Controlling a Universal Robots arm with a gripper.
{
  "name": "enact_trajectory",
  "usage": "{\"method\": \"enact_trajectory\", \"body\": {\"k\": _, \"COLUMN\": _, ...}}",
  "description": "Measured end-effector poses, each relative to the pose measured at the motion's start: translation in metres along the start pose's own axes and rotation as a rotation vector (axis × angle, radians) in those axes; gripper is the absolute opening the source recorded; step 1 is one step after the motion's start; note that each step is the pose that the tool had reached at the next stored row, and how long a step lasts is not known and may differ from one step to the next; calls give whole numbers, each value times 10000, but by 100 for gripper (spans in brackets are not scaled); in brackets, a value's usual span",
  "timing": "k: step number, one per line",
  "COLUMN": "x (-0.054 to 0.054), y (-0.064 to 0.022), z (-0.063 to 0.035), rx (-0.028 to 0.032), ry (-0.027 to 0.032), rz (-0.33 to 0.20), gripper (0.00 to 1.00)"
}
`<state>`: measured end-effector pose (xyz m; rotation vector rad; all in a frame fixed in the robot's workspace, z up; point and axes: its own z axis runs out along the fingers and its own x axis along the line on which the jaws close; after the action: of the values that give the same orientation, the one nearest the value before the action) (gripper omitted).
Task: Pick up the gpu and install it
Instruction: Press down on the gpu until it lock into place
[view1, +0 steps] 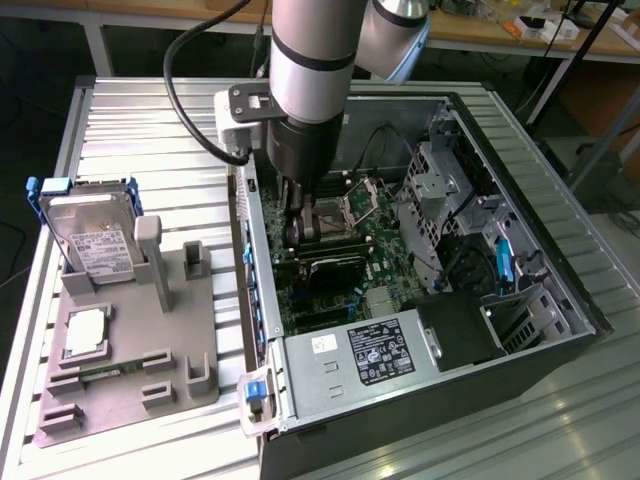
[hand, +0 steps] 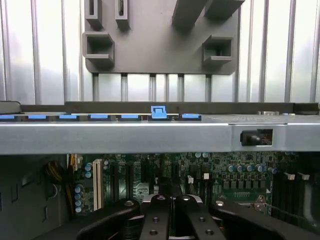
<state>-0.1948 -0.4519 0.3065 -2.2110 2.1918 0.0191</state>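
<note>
The open computer case (view1: 560, 270) lies on the metal table, and my arm reaches down into it. A flat dark card, the gpu (view1: 335, 268), stands in a slot on the green motherboard (view1: 375, 245) near the case's wall on the exterior view's left. My gripper (view1: 296, 232) is shut and low over the board, just beyond the card's far end. Whether it touches the card I cannot tell. In the wrist view the black fingers (hand: 159, 220) are pressed together with nothing visible between them, above the motherboard (hand: 235, 170).
A grey holder fixture (view1: 120, 350) sits on the exterior view's left with a silver hard drive (view1: 95, 240) standing in it. Around the gripper are the case wall with blue tabs (hand: 159, 113), the power supply (view1: 385, 350) and the drive cage (view1: 440, 185).
</note>
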Motion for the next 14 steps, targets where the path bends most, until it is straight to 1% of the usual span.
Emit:
{"method": "enact_trajectory", "body": {"k": 3, "x": -6, "y": 113, "z": -1, "rx": 0, "ry": 0, "rz": 20, "gripper": 11}}
{"method": "enact_trajectory", "body": {"k": 6, "x": -6, "y": 130, "z": -1, "rx": 1, "ry": 2, "rz": 38, "gripper": 11}}
{"method": "enact_trajectory", "body": {"k": 8, "x": -7, "y": 167, "z": -1, "rx": 9, "ry": 1, "rz": 54, "gripper": 11}}
{"method": "enact_trajectory", "body": {"k": 10, "x": -8, "y": 181, "z": -1, "rx": 12, "ry": 1, "rz": 61, "gripper": 11}}
{"method": "enact_trajectory", "body": {"k": 12, "x": -7, "y": 196, "z": -1, "rx": 26, "ry": 1, "rz": 67, "gripper": 11}}
{"method": "enact_trajectory", "body": {"k": 14, "x": -7, "y": 223, "z": -1, "rx": 54, "ry": 2, "rz": 76, "gripper": 11}}
